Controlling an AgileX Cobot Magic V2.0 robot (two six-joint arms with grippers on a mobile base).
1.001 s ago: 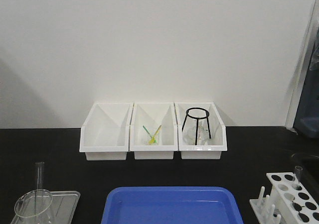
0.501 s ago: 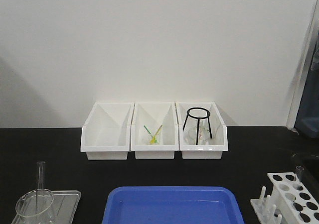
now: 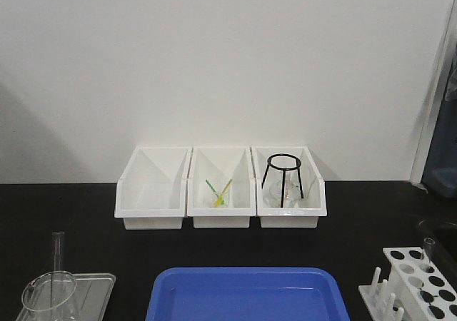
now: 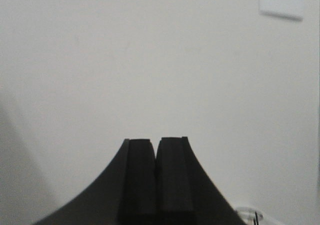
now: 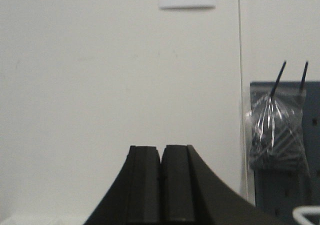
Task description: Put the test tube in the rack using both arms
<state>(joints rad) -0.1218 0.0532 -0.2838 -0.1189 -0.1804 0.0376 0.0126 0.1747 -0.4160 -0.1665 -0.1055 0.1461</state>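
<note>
Where the frame cuts off the front edge of the bench (image 3: 71,207), most things near it show only in part. At the front left corner a clear beaker (image 3: 48,299) stands on a metal tray (image 3: 96,292), and both lose their lower parts to the frame. The test tube (image 3: 57,252) stands upright in the beaker, its top above the rim and its lower end hard to trace through the glass. A blue tray (image 3: 246,296) sits mid-front, its near side out of view. Three white bins (image 3: 221,221) line the back edge. What lies in the middle one is too small to identify, and a black wire stand (image 3: 283,180) is in the right one. At the front right corner the rack (image 3: 421,282) is partly cropped, with a second tube (image 3: 428,252) upright in a rear hole.

Neither arm appears in the exterior view. The left gripper (image 4: 156,145) faces a bare wall, its fingers pressed together with nothing between them. The right gripper (image 5: 161,150) is likewise closed and empty, touching nothing.
</note>
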